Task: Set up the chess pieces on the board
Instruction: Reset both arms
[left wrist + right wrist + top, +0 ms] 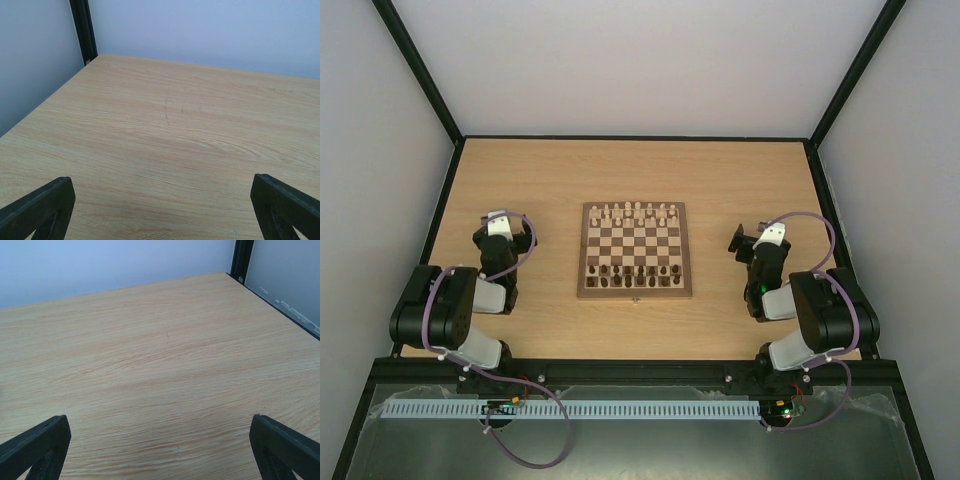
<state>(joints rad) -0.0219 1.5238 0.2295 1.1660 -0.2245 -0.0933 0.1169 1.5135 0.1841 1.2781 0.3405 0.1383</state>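
My left gripper point(161, 210) hangs over bare wooden table point(520, 170) with its jaws spread as wide as they go, one dark finger point(45, 205) at each lower corner of my wrist view and nothing between them but wood grain. My right gripper point(160, 450) is the same: jaws wide apart, a finger point(42, 445) at each lower corner, holding nothing, over bare table near the far right corner post. From above, the board point(636, 245) lies flat at the middle of the table, between my two arms and well apart from both. The dark chess pieces point(638, 272) stand along its two near rows, the cream pieces point(638, 211) along its two far rows, and the squares between are bare. The pieces are too small for me to tell one kind from another.
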